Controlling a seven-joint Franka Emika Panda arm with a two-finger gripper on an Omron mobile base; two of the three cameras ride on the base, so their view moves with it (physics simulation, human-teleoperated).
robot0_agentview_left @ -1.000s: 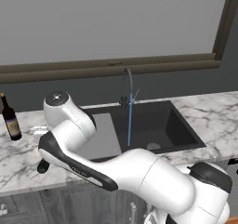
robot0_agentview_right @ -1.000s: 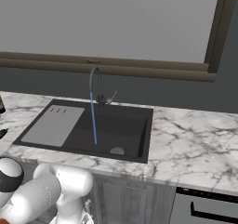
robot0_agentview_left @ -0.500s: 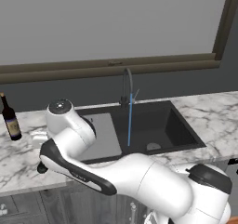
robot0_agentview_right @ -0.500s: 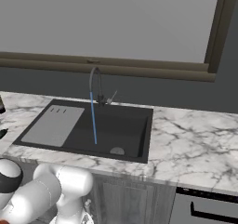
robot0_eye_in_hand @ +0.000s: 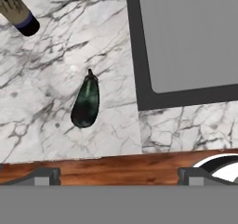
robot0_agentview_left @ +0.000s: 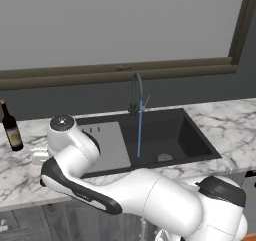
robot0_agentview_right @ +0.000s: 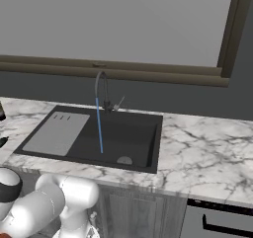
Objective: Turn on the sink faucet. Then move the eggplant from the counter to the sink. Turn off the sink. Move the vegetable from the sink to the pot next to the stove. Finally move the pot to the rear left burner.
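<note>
The hand view looks straight down on the white, grey-veined marble counter [robot0_eye_in_hand: 56, 116], where the eggplant [robot0_eye_in_hand: 86, 102] lies on its side, dark green-black and glossy, its stem end pointing toward the top of that view. It rests on bare marble just beside the dark rim of the sink [robot0_eye_in_hand: 139, 56] and apart from it; the grey drainboard [robot0_eye_in_hand: 190, 32] lies beyond that rim. At the upper left corner of the hand view the lower part of a wine bottle [robot0_eye_in_hand: 18, 14] shows, well apart from the eggplant. The gripper [robot0_eye_in_hand: 118, 175] hangs above the counter edge, its two dark fingertips [robot0_eye_in_hand: 39, 175] set as wide apart as they go, with nothing between them and no contact with the eggplant. In the left base view the white arm [robot0_agentview_left: 75, 155] bends low over the counter at the left of the sink [robot0_agentview_left: 150, 135], and the wine bottle [robot0_agentview_left: 11, 127] stands upright on the marble beside it. The gooseneck faucet [robot0_agentview_left: 136, 92] rises behind the basin, and a thin blue stream of water [robot0_agentview_left: 139, 130] falls from its spout into the dark bowl. The right base view shows the same faucet [robot0_agentview_right: 101, 91], stream [robot0_agentview_right: 99, 126] and basin [robot0_agentview_right: 123, 138], with the drain [robot0_agentview_right: 124, 160] at the bottom near the front wall.
</note>
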